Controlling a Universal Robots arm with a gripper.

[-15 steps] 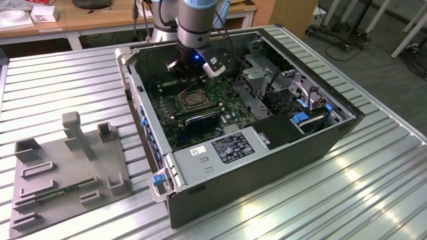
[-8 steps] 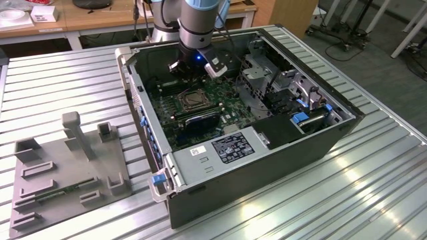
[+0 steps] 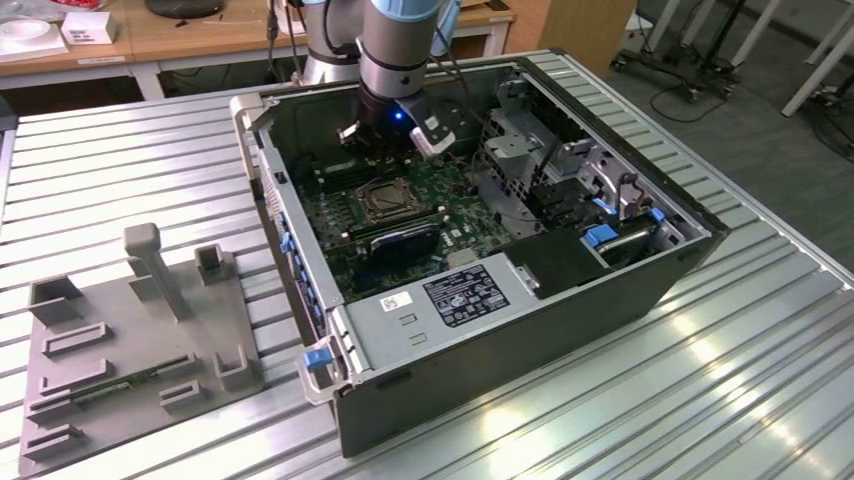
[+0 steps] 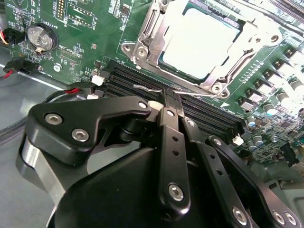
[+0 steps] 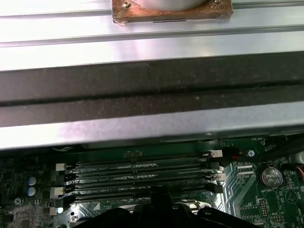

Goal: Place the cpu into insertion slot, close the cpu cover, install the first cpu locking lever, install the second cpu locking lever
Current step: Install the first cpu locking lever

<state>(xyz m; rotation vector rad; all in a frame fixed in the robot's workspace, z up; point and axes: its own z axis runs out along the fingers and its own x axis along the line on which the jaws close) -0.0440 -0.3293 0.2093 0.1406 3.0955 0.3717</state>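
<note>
The pale square cpu (image 4: 202, 40) lies in the insertion slot (image 3: 380, 200) on the green board inside the open computer case. The silvery cpu cover (image 4: 240, 59) lies flat over it, and the chip shows through its cut-out. A thin metal locking lever (image 4: 147, 88) runs along the socket's edge nearest the memory slots. My gripper (image 4: 170, 97) is shut, its black fingertips right at that lever's hooked end; whether they touch it I cannot tell. In the exterior view the gripper (image 3: 396, 140) hangs inside the case, just behind the socket.
Long black memory slots (image 4: 199, 111) lie beneath my fingers, beside the socket, also in the first wrist view (image 5: 142, 173). A coin battery (image 4: 39, 35) sits on the board. The case wall (image 5: 142, 95) rises close behind. A drive cage (image 3: 587, 200) and a grey fixture plate (image 3: 134, 340) flank the work area.
</note>
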